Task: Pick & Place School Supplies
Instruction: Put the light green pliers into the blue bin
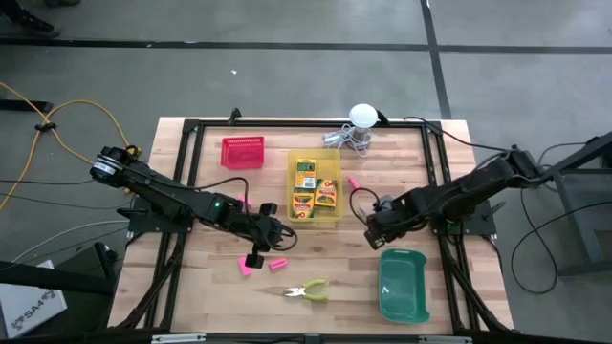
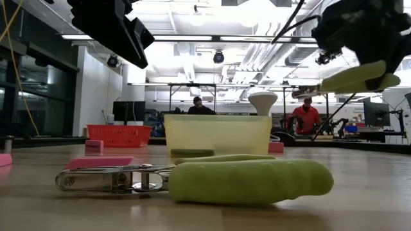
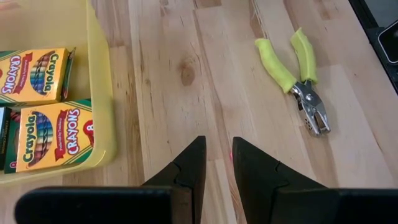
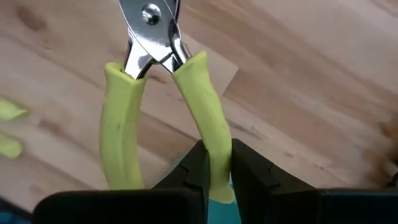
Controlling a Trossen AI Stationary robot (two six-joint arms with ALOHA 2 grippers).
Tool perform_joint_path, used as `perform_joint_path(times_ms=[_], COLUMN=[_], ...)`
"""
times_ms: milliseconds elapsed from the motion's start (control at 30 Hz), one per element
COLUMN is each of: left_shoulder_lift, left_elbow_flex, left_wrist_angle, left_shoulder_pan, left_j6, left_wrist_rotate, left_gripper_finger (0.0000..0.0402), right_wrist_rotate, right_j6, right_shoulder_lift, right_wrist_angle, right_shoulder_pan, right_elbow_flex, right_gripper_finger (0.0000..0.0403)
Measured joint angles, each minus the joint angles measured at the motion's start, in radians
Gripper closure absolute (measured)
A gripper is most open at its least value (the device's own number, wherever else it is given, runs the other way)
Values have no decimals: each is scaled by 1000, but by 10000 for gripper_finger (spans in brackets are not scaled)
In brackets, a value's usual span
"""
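My right gripper (image 1: 375,232) hovers beside the green bin (image 1: 403,285), shut on a tool with yellow-green handles (image 4: 158,93), which shows high up in the low view (image 2: 353,80). A second such tool (image 1: 308,290) lies flat on the table near its near edge, close up in the low view (image 2: 250,181). My left gripper (image 1: 285,237) hangs over bare wood just near of the yellow bin (image 1: 316,222), its fingers (image 3: 186,171) a little apart. The crayon boxes (image 3: 37,74) lie in that bin. Pink erasers (image 1: 277,264) lie flat on the table. My right gripper pinches one handle of the tool (image 4: 211,146) between its two fingers, toward that handle's free end. The fingers run along the handle. The other handle (image 4: 121,137) sticks out free beside it, and the metal jaws (image 4: 149,37) point away from the gripper. The tool is lifted clear of the table.
A red bin (image 1: 242,153) stands at the far left. A white lamp with a coiled pale cord sits at the far edge. More pink erasers lie near the yellow bin (image 1: 353,182) and by the left arm (image 1: 246,268). People show in the room behind.
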Motion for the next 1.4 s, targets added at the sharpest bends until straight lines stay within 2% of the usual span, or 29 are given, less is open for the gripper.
perform_joint_path(times_ms=[333,633,867,1067,1400], left_shoulder_lift=[0,0,0,0,0], left_elbow_flex=[0,0,0,0,0], left_wrist_angle=[0,0,1,8,17], left_shoulder_pan=[0,0,0,0,0], left_j6=[0,0,0,2,3], left_wrist_rotate=[0,0,0,0,-3], left_gripper_finger=[327,327,327,327,327], right_wrist_rotate=[-3,-24,47,129,129], right_j6=[121,389,614,801,936], right_shoulder_lift=[-86,-132,-132,-124,-15], right_wrist_angle=[1,33,144,163,228], right_shoulder_pan=[108,297,475,611,720], right_elbow_flex=[0,0,0,1,0], right_gripper_finger=[363,368,370,370,370])
